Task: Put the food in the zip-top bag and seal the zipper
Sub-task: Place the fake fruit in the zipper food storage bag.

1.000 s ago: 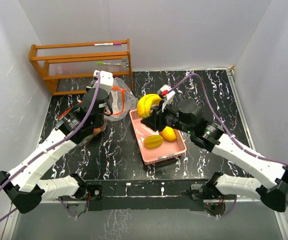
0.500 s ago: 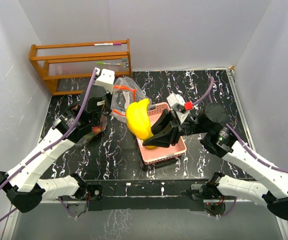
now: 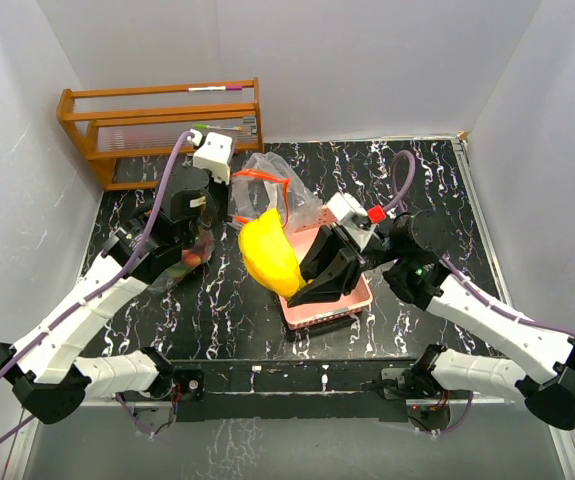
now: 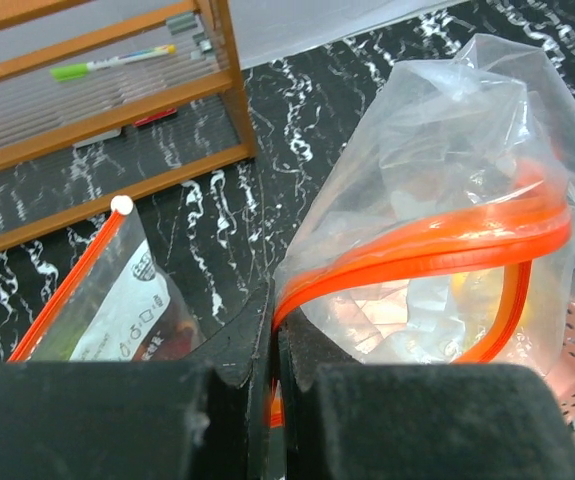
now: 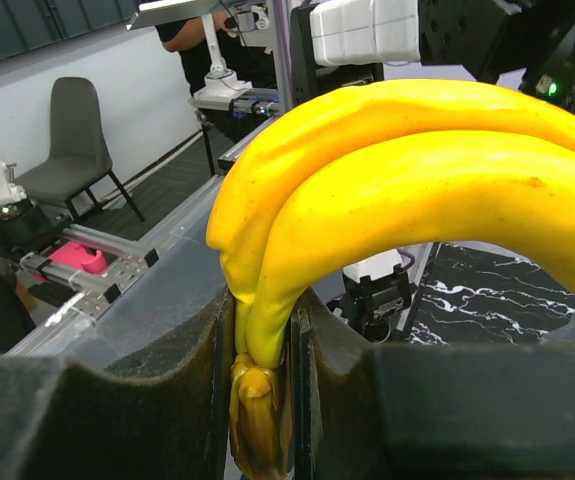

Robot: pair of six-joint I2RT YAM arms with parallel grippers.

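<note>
**Mia:** Looking at the right claw, is it grabbing something?

**Ben:** Yes. It is clenched on the stem end of the yellow banana. The banana is up in the air and sticks out in front of that claw. The pink basket sits under the claw, on the tabletop.

**Mia:** What about the left claw?

**Ben:** It is pinched tight on the orange zipper of the zip-top bag. The mouth of the bag stands open just in front of that claw.

**Mia:** Is the banana in the bag?

**Ben:** Not yet. Its far tip is close to the mouth, but it is outside.

**Mia:** How do you do this bit well?

**Ben:** I think the right claw should point the far tip at the middle of the orange loop. Then it should push in slowly, so the banana does not bump the rim and fold it shut. The left claw should hold the mouth wide. The right claw should let go only when most of the banana is inside. If it lets go too soon, the banana may fall on the tabletop.
</note>
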